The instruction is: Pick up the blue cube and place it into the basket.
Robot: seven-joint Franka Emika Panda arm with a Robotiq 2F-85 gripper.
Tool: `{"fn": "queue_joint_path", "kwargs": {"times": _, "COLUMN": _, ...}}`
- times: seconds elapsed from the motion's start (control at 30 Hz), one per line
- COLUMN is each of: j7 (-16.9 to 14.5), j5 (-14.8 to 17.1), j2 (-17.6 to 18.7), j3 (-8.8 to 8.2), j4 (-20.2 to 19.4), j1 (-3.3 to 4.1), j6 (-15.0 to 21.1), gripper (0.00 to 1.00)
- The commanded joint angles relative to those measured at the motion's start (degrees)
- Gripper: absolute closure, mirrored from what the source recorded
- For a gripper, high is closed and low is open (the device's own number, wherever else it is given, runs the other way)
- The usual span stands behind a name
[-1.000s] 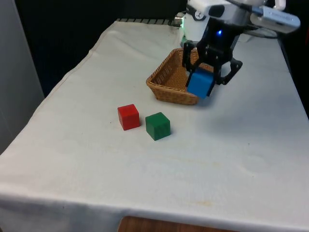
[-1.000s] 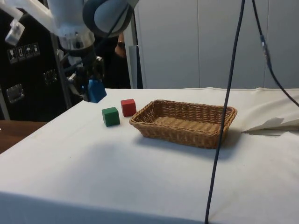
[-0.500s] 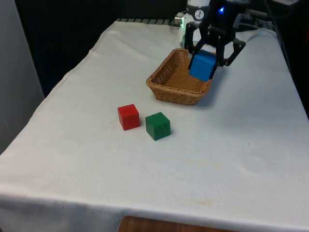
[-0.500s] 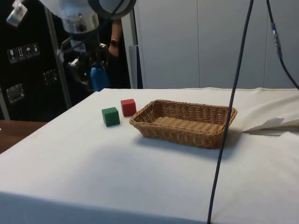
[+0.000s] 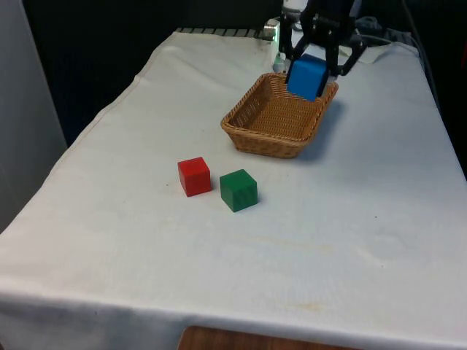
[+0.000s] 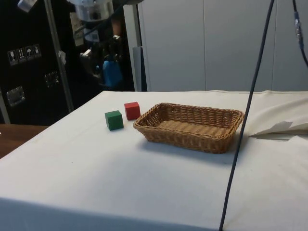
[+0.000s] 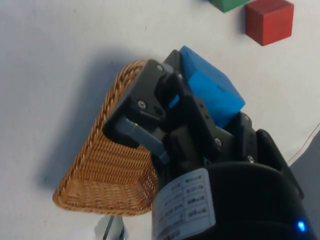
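Wicker makes up the basket (image 5: 279,120), which sits toward the far end of the white-clothed table (image 5: 350,240); the gripper (image 5: 319,67) hangs in the air with its fingers clamped on the blue cube (image 5: 306,76), well clear of the cloth. In the front view the cube overlaps the basket's far rim, at the front view's right corner; the side view instead places the gripper (image 6: 107,67) and cube (image 6: 111,73) high up and off past the basket's (image 6: 190,126) end where the other blocks stand, so whether the cube is truly over the basket opening I cannot tell. A red cube (image 5: 194,176) and a green cube (image 5: 238,189) sit near each other on the cloth, nearer the camera than the basket in the front view and well apart from it; wide bare cloth lies on the front view's right of the basket and all along the near edge. The wrist view shows the cube (image 7: 212,93) tilted between the fingers (image 7: 142,97), with the basket (image 7: 110,165) below and the red cube (image 7: 269,21) beyond.
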Motion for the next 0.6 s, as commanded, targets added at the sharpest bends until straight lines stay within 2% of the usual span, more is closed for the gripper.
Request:
{"fn": "queue_joint_path", "kwargs": {"times": 0.0, "j7": -0.6, "j5": 1.0, "j2": -1.0, "j3": 0.29, "j4": -1.1, "j1": -0.29, "j6": 0.9, "gripper": 1.00}}
{"fn": "queue_joint_path", "kwargs": {"times": 0.13, "j7": -0.5, "j5": 1.6, "j2": -4.1, "j3": 0.29, "j4": -4.3, "j1": -0.23, "j6": 1.1, "gripper": 1.00}}
{"fn": "queue_joint_path", "kwargs": {"times": 0.17, "j7": 0.0, "j5": 0.6, "j2": -3.1, "j3": 0.06, "j4": -3.2, "j1": 0.00, "j6": 0.2, "gripper": 1.00}}
{"fn": "queue_joint_path", "kwargs": {"times": 0.2, "j7": -0.5, "j5": 1.8, "j2": -4.7, "j3": 0.29, "j4": -4.9, "j1": -0.17, "j6": 1.1, "gripper": 1.00}}
{"fn": "queue_joint_path", "kwargs": {"times": 0.37, "j7": -0.5, "j5": 2.4, "j2": -8.1, "j3": 0.23, "j4": -8.7, "j1": -0.11, "j6": 1.7, "gripper": 1.00}}
{"fn": "queue_joint_path", "kwargs": {"times": 0.43, "j7": -0.5, "j5": 2.6, "j2": -9.3, "j3": 0.23, "j4": -10.0, "j1": -0.11, "j6": 1.9, "gripper": 1.00}}
{"fn": "queue_joint_path", "kwargs": {"times": 0.47, "j7": 0.0, "j5": 1.7, "j2": -8.6, "j3": 0.11, "j4": -9.1, "j1": 0.00, "j6": 1.0, "gripper": 1.00}}
{"fn": "queue_joint_path", "kwargs": {"times": 0.5, "j7": -0.5, "j5": 2.7, "j2": -9.8, "j3": 0.17, "j4": -10.5, "j1": -0.11, "j6": 1.9, "gripper": 1.00}}
{"fn": "queue_joint_path", "kwargs": {"times": 0.57, "j7": -0.5, "j5": 2.8, "j2": -10.8, "j3": 0.11, "j4": -11.9, "j1": -0.17, "j6": 2.3, "gripper": 1.00}}
